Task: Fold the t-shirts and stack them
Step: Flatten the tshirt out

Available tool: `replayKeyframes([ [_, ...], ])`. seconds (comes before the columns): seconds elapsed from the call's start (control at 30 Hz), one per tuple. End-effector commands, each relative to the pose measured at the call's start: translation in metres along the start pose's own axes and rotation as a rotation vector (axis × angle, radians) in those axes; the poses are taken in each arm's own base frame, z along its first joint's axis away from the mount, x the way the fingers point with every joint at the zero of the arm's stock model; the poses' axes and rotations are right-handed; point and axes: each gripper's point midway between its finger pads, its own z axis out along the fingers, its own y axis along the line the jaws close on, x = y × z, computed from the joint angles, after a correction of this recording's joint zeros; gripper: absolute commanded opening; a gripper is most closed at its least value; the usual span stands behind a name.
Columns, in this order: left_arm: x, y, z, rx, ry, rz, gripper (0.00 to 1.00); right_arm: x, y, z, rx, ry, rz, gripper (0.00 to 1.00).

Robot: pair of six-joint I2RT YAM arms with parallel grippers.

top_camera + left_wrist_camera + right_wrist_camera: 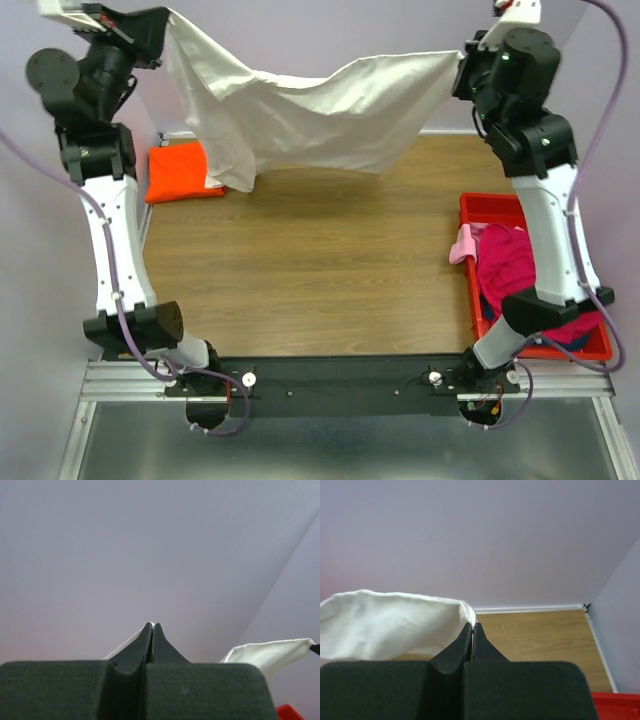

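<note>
— How are the fingers?
— The left gripper [152, 625] and the right gripper [472, 625] are both pinched tight on top corners of the cream-white t-shirt [300, 110], which sags between them over the table [320, 260] at 12 o'clock.
— Around it?
— An orange t-shirt [183, 172] lies at 10 o'clock, its edge behind the hanging cloth. At 4 o'clock, a red bin [480, 205] holds a magenta shirt [505, 260] and a pale pink shirt [463, 243].

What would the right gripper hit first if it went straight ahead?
Likely the back wall; beyond the right gripper, shut on the white shirt, nothing else shows ahead.
</note>
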Motion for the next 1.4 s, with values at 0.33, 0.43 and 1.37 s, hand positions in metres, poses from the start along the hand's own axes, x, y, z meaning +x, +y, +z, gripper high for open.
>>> replayKeyframes([
  [0.33,-0.149,-0.134,-0.079,0.201,-0.387,0.279,0.0,-0.129,-0.052,-0.108,0.06,-0.408,0.022,0.0],
  [0.43,-0.129,-0.111,-0.067,0.171,-0.341,0.25,0.0,-0.113,-0.051,-0.088,0.098,-0.362,-0.005,0.0],
  [1.37,-0.1,-0.122,-0.064,0.285,-0.337,0.311,0.0,-0.096,-0.026,-0.063,0.008,-0.334,-0.021,0.0],
])
